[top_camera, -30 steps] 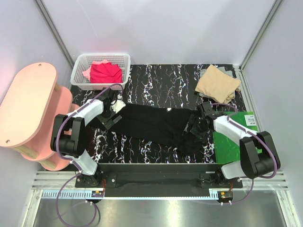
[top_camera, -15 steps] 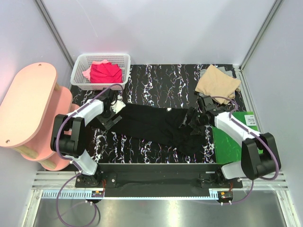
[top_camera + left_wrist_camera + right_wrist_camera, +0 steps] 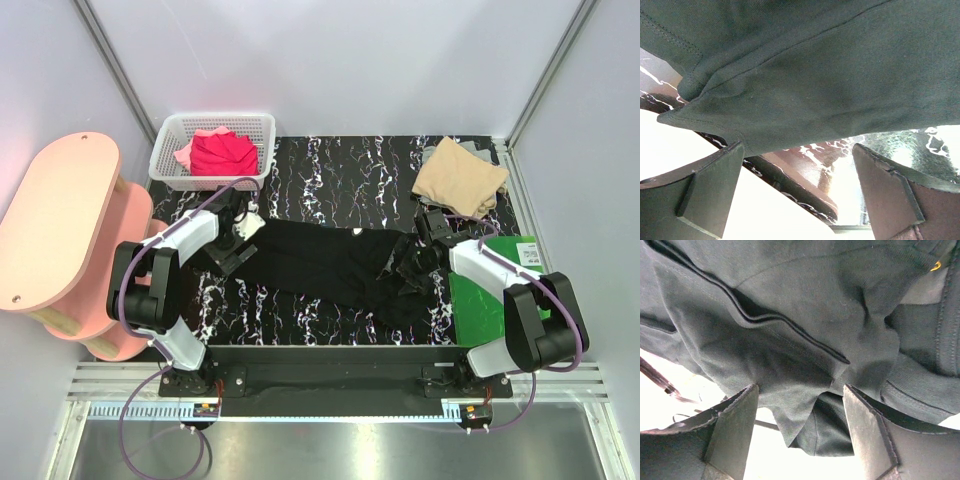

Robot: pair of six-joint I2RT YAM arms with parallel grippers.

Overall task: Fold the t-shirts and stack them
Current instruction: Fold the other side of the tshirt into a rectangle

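At the bottom of the top view both arms rise from their bases, bend at the elbow near the frame's sides, and reach inward over the marbled table (image 3: 330, 170).

The left arm's forearm slants up and right. The left gripper (image 3: 240, 243) sits low at the black t-shirt's (image 3: 330, 265) left end. In its wrist view the left gripper (image 3: 797, 170) has its jaws spread wide, the shirt's hem lying just above the fingers (image 3: 715, 185) and nothing pinched between them.

The right forearm runs up and left across the green board (image 3: 480, 305), its wrist turned down and left, so the right gripper (image 3: 405, 262) is on the shirt's bunched right end. In its wrist view the right gripper (image 3: 800, 410) has its jaws apart, with a loose fold of black cloth hanging between them, not clamped.

The black shirt lies stretched across the middle of the table. Farther back, a tan t-shirt (image 3: 458, 178) lies folded at upper right. At upper left, a white basket (image 3: 160, 160) holds a red t-shirt (image 3: 222, 153) and a pink t-shirt (image 3: 186, 153).
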